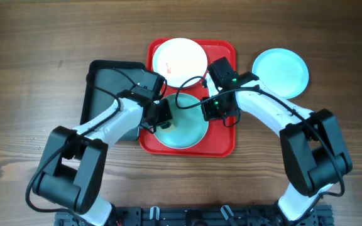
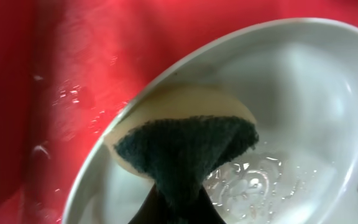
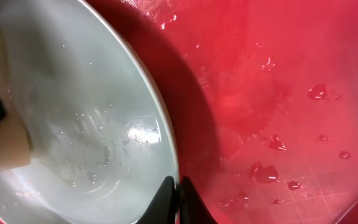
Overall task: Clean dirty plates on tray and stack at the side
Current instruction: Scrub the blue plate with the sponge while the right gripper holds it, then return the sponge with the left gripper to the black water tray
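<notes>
On the red tray (image 1: 228,141) a white plate (image 1: 180,61) with orange-red smears lies at the back and a pale blue plate (image 1: 184,132) lies at the front. A second pale blue plate (image 1: 280,72) lies on the table right of the tray. My left gripper (image 1: 162,119) is shut on a sponge (image 2: 185,140), green pad up, pressed on the wet front plate (image 2: 303,99) near its left rim. My right gripper (image 1: 215,112) is shut on that plate's right rim (image 3: 173,180); the plate (image 3: 86,112) looks tilted above the wet tray (image 3: 278,93).
A smaller black tray (image 1: 109,81) sits left of the red tray, under my left arm. Water drops lie on the red tray (image 2: 73,74). Bare wooden table surrounds the trays.
</notes>
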You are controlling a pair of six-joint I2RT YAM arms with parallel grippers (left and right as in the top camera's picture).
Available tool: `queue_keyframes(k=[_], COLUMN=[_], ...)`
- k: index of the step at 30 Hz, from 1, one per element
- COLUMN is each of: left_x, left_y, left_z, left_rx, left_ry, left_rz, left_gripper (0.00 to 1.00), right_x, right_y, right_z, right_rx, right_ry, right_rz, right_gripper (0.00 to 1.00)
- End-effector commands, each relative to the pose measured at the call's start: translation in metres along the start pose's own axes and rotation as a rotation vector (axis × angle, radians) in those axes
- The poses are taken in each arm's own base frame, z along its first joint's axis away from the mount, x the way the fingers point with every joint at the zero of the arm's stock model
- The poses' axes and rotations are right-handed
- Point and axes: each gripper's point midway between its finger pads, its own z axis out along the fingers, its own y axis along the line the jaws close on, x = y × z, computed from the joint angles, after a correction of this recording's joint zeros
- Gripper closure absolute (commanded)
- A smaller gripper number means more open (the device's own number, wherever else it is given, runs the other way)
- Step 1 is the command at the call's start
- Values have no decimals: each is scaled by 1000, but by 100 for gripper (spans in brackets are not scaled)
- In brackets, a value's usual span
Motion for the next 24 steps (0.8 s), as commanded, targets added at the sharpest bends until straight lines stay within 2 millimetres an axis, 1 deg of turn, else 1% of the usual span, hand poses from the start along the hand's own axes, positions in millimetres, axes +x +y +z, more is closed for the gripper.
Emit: queue_keyframes(k=[1, 3, 5, 7, 9, 10, 12, 14, 16, 18, 19, 20, 21, 23, 24], left_x=[20, 24, 26, 21, 9, -1, -18, -42, -60, -74, -82, -86, -88, -91, -92], left_y=[-25, -41, -51, -57, -63, -66, -65, -51, -33, -9, 11, 27, 38, 65, 76], left_z=[11, 11, 8, -1, -21, -39, -70, -110, -143, -168, -184, -193, -197, -200, -198], left_rx=[104, 167, 205, 227, 255, 275, 286, 258, 218, 155, 100, 56, 22, -55, -86], left_ry=[83, 97, 101, 81, 33, -12, -100, -242, -369, -473, -536, -572, -590, -601, -592], left_rz=[50, 76, 90, 116, 118, 132, 148, 117, 75, 22, -22, -58, -84, -142, -142], left_gripper=[96, 96, 96, 96, 96, 96, 96, 96, 96, 96, 96, 96, 96, 96, 96], right_x=[1, 1, 2, 2, 2, 2, 2, 2, 3, 3, 4, 5, 5, 5, 5], right_y=[7, 7, 7, 7, 7, 7, 7, 7, 6, 6, 6, 5, 5, 5, 5], right_z=[-1, -1, -1, -1, -1, -1, -1, -1, 0, 0, 1, 1, 2, 2, 3], right_rx=[-21, -21, -20, -20, -20, -20, -21, -20, -19, -19, -19, -18, -18, -18, -17], right_ry=[1, 1, 2, 3, 2, 2, 2, 4, 7, 8, 8, 10, 12, 13, 15], right_rz=[-10, -9, -9, -9, -9, -9, -9, -8, -7, -5, -3, 1, 1, 17, 23], right_gripper=[96, 96, 95, 84, 76, 73, 70, 69, 69, 70, 70, 70, 71, 71, 71])
